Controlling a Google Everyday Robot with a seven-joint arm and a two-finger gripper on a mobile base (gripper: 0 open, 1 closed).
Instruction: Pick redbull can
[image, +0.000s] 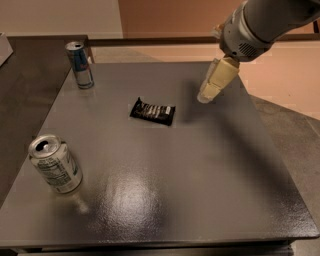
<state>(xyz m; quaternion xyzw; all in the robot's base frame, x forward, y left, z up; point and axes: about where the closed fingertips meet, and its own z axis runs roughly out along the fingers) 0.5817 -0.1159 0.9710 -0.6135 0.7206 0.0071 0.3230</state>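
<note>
The gripper (206, 95) hangs over the far right part of the grey table (200, 200), angled down and left. It is open. The redbull can (80, 65) stands upright at the far left corner, well apart from the gripper and to its left. A dark snack wrapper (152, 111) lies roughly between them. A wider can (54, 164) sits near left.

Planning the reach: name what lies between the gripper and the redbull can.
Camera view: only a dark snack packet lies roughly between the gripper, above the table at its far right, and the redbull can at far left; the rest is bare.
</note>
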